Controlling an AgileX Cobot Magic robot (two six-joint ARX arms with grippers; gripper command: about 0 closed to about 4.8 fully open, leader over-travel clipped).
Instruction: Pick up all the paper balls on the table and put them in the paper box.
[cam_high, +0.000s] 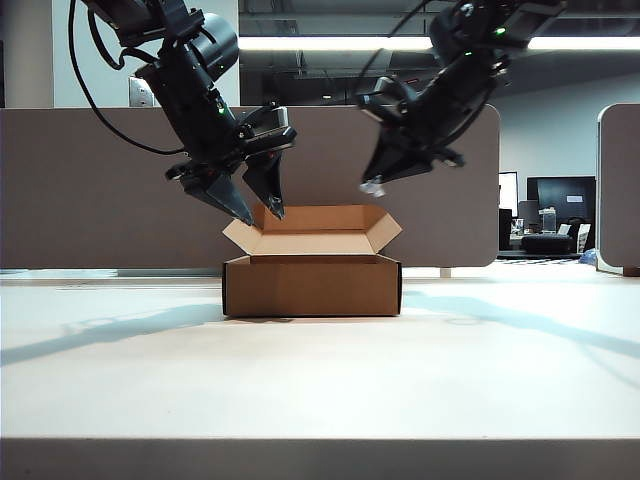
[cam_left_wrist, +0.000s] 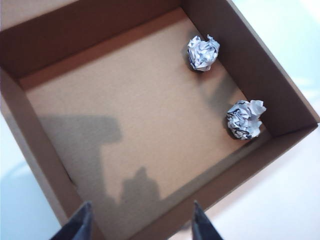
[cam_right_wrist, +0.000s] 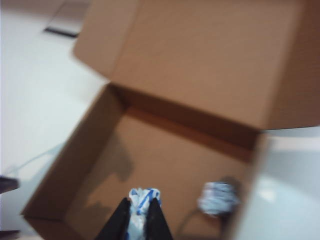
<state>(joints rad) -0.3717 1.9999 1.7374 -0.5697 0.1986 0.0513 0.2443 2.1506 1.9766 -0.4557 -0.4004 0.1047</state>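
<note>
Facing paper box (cam_high: 312, 285), long side frontward

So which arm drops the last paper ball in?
Likely the right: the right gripper is shut on a paper ball over the paper box. The left gripper hangs open, empty.

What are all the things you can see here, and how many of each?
paper box: one, brown, open, middle of the table.
paper balls: three, white with ink marks; two inside the box, one pinched in the right gripper.
table: one, white.
divider panels: two, grey-brown, behind the table.
left gripper: black fingers open, empty, above the box's left side.
right gripper: black fingers shut on a ball, above the box's right side.
</note>
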